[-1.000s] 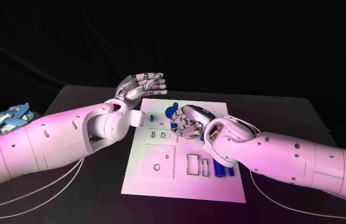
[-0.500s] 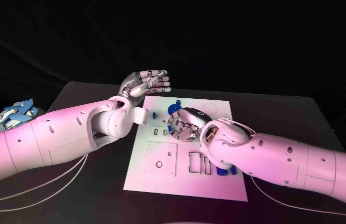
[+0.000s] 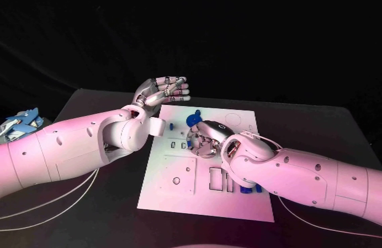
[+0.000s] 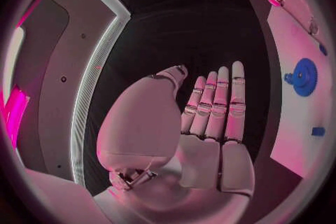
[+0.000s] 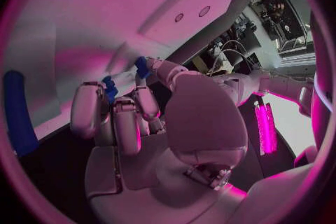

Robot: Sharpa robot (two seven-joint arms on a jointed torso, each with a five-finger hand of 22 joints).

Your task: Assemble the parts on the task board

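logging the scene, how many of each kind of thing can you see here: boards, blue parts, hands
task board: 1
blue parts I can tell apart: 5, namely the round part, the small part, two bars, the piece at the right hand's fingertips
hands: 2, left hand, right hand
total: 8

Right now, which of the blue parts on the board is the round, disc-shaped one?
The blue disc at the task board's far end, just beyond the right hand. The other blue parts near the right forearm are long and bar-shaped.
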